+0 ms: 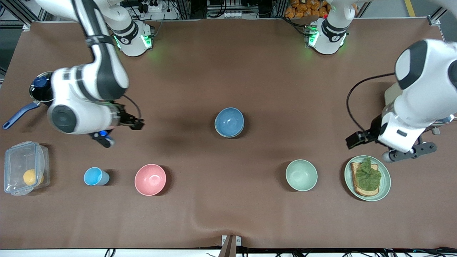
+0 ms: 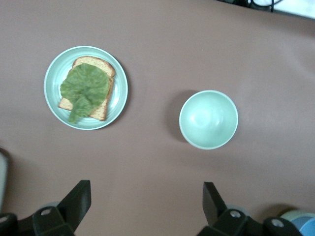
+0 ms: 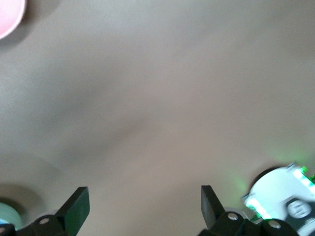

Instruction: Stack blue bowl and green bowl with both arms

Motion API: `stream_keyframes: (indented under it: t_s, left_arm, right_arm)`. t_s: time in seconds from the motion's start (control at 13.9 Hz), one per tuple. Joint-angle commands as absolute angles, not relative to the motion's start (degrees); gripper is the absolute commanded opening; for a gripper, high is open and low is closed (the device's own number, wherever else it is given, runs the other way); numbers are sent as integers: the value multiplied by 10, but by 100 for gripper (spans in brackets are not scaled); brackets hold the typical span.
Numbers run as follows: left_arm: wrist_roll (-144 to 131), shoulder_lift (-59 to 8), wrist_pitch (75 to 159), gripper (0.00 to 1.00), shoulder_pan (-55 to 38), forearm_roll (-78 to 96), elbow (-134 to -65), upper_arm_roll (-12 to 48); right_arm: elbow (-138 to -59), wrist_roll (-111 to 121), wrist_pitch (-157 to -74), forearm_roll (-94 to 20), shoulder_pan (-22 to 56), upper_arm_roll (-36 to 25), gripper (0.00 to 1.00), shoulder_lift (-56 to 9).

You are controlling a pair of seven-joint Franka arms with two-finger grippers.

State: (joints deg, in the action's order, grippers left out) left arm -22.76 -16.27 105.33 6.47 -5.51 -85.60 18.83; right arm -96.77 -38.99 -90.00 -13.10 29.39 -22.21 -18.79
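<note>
Front view first. Blue bowl [image 1: 229, 122] in the middle of the table, empty. Green bowl [image 1: 301, 175] nearer the camera and more toward the left arm's end, empty too, well apart from the blue one. Beside the green bowl, a green plate [image 1: 385, 185] with a slice of toast [image 1: 360, 191] and a crinkly green leaf [image 1: 367, 175] on top. Toward the right arm's end, an empty pink bowl [image 1: 150, 179], then a little light-blue cup [image 1: 95, 176], then a clear plastic box [image 1: 14, 160] with something round and yellow [image 1: 30, 176] inside. Farther back, a dark pot [image 1: 35, 93] with a blue handle [image 1: 19, 115]. All on a brown cloth [image 1: 228, 64] with a small bump at its near edge. Up along the top, cables and a pile of orange things [image 1: 303, 9]. Left gripper [image 1: 410, 151] up over the cloth just beside the plate. Right gripper [image 1: 121, 132] up over bare cloth between the pot and the pink bowl.

Left wrist view next. Two black fingers [image 2: 78, 201] spread wide apart, holding nothing. Below them the plate with toast and leaf, and the green bowl, both on the cloth and apart from each other.

Right wrist view last. Fingers [image 3: 78, 204] spread wide here too, nothing between them. Mostly bare cloth, a bit of the pink bowl at one corner, and the right arm's base [image 3: 285, 196] glowing green
</note>
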Motion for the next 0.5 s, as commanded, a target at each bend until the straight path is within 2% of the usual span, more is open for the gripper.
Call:
stream_keyframes:
  t_s: [0.0,0.14,0.43]
  left_arm:
    - [-165,-114,1010,100,29,-54,-872,131]
    - [-135,-78,978,100,-18,-8,-881,62]
    - [-124,-16,919,100,-17,25,-891,46]
  right_arm:
    - [-967,-285,-882,-116,242,-222,100,-160]
    - [-968,-244,-876,-88,218,-221,100,-142]
    - [-965,-176,-877,-35,172,-193,100,-91]
